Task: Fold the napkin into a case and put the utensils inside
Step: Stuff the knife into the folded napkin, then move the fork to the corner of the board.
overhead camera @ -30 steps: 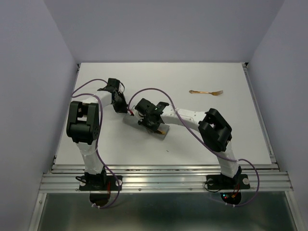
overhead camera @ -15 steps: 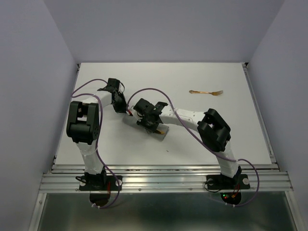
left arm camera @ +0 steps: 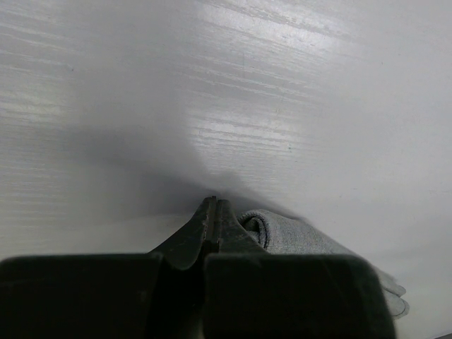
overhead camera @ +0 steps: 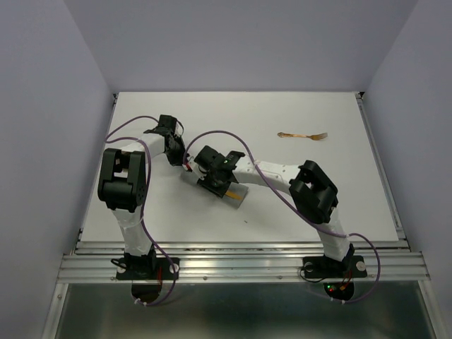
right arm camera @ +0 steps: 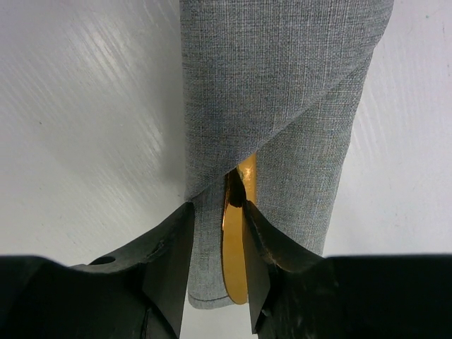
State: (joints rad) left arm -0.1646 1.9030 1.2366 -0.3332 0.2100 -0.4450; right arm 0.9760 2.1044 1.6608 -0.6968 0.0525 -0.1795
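The grey cloth case (right arm camera: 282, 92) is seen lying flat on the white desk (overhead camera: 233, 113), near the middle and slightly left of centre, as a narrow oblong with one flap folded diagonally across it. A golden utensil (right arm camera: 236, 247) is tucked under that flap. Only its smooth rounded end is left showing at the open mouth of the case, so its kind cannot be told.

The right pincer (right arm camera: 217, 206) is set at that mouth, its jaws narrowly parted on either side of the exposed end. A strip of grey cloth is visible between the utensil and the finger on the left of the wrist view, while the other finger is met by the utensil's edge; a firm clamp is not shown.

The left pincer (left arm camera: 212, 212) is pressed fully closed, its tips brought down to the desk. The rolled far end of the case is seen just beside them, on their right in the wrist view. No cloth is seen between the fingers.

A golden fork (overhead camera: 302, 135) is laid on the bare desk well apart from the case, towards the far right.
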